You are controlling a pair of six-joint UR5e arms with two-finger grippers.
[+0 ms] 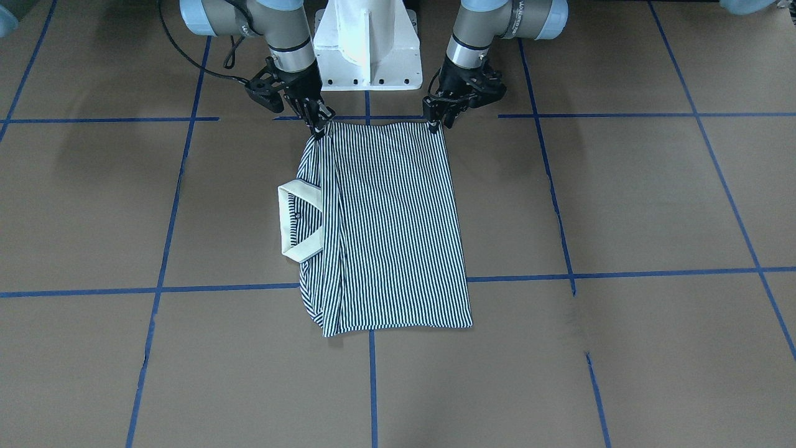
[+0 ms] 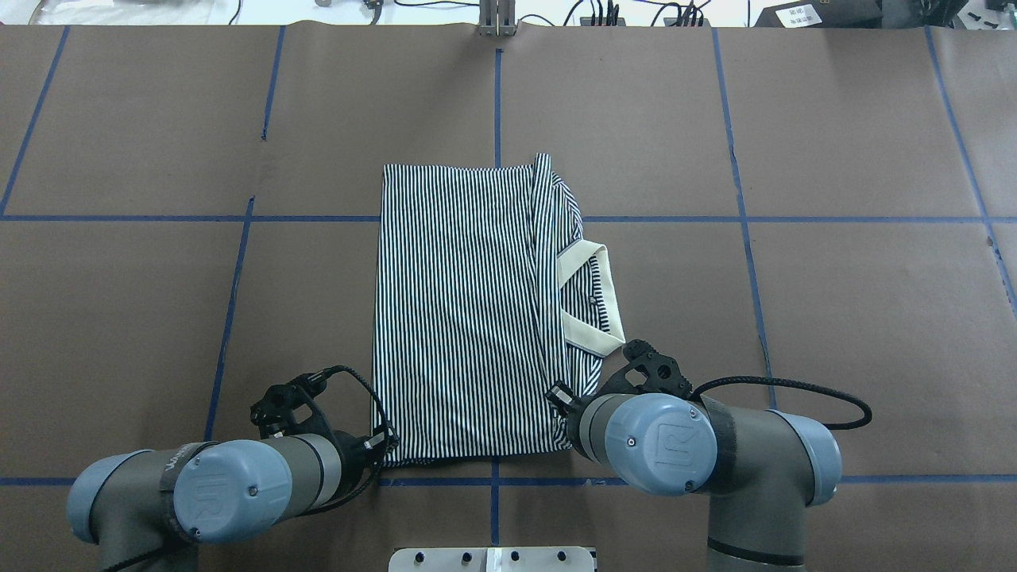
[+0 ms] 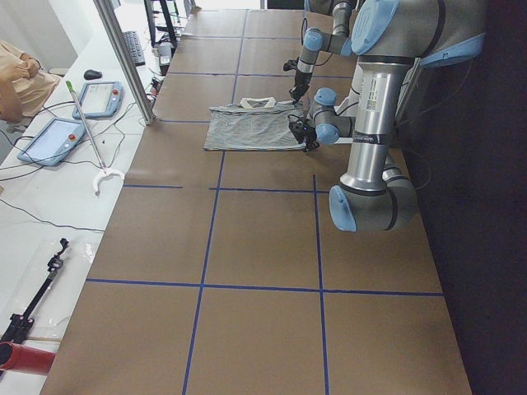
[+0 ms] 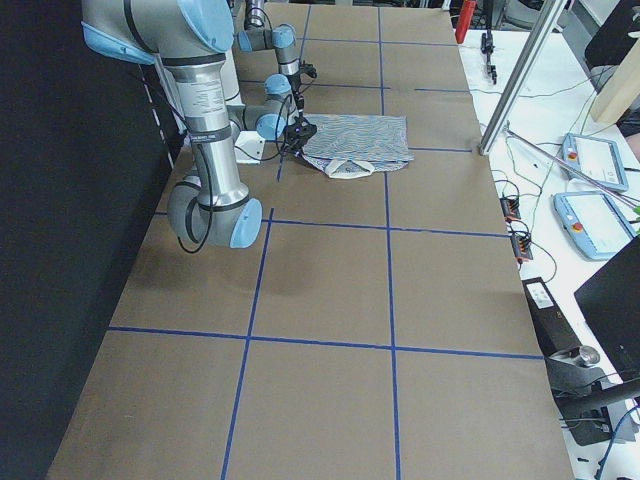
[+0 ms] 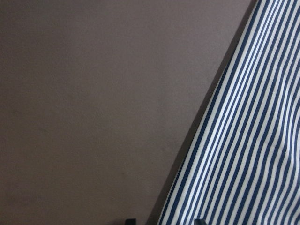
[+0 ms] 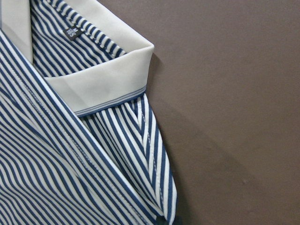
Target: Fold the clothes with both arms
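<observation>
The striped polo shirt (image 1: pixel 392 230) lies folded lengthwise on the brown table, with its cream collar (image 1: pixel 289 218) sticking out on the robot's right side. My left gripper (image 1: pixel 438 124) is closing on the shirt's near hem corner. My right gripper (image 1: pixel 318 127) is shut on the near corner on the collar side. In the overhead view the shirt (image 2: pixel 461 318) runs away from the robot, and both arms cover their grippers. The left wrist view shows the striped fabric edge (image 5: pixel 243 154) over the table. The right wrist view shows the collar (image 6: pixel 103 75) and a folded edge.
The white pedestal base (image 1: pixel 367 43) stands between the arms, just behind the shirt's near edge. Blue tape lines (image 1: pixel 622 272) cross the brown table. Tablets (image 3: pixel 49 140) and cables lie on a side bench beyond the table's far edge.
</observation>
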